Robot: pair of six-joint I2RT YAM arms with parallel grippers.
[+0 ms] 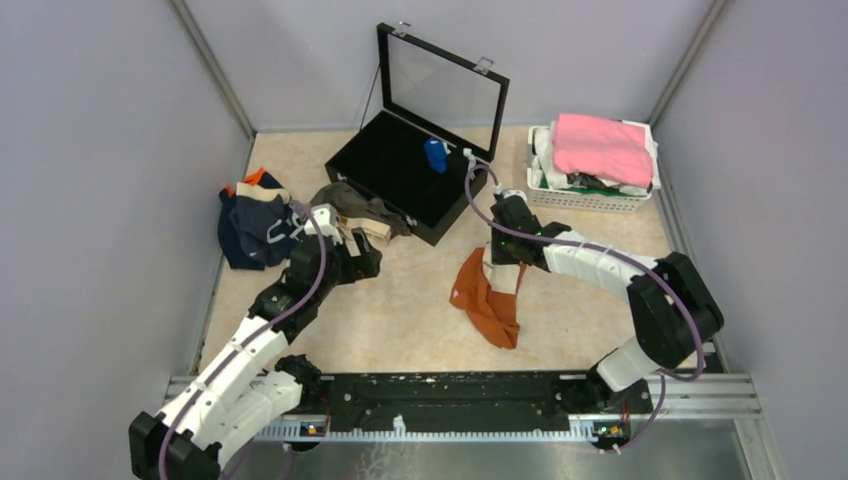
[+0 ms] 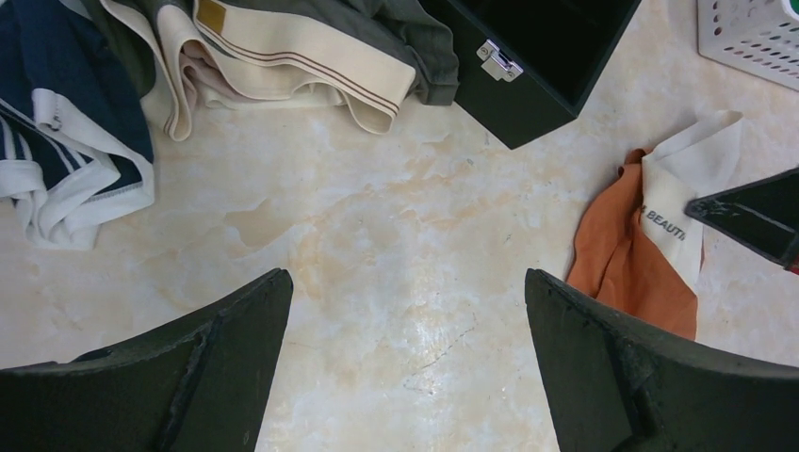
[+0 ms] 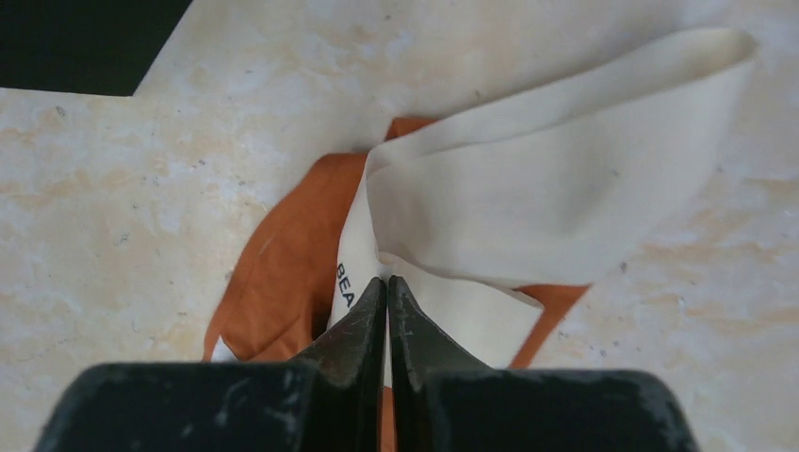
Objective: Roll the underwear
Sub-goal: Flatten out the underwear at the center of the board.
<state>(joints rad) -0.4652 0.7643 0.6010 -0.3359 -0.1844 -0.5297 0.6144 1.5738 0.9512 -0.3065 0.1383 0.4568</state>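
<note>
Marbled beige tabletop (image 1: 400, 320) walled by grey panels, with two robot arms reaching in from the near edge. Right claw (image 3: 386, 287) is pinched closed on the cream waistband (image 3: 546, 207) of the rust-orange briefs (image 3: 283, 254), which lie crumpled and unrolled just ahead of its tips. Left claw (image 2: 405, 281) hangs wide open over the tabletop, holding nothing. Navy briefs (image 2: 57, 122) lie beyond its left finger and olive briefs (image 2: 311, 56) straight ahead, both loose in a heap. Black case (image 1: 400, 170) stands open beyond both claws, with a small blue bundle (image 1: 436, 155) inside, possibly a finished roll. The work looks early: the orange pair is only gripped, the others untouched.
</note>
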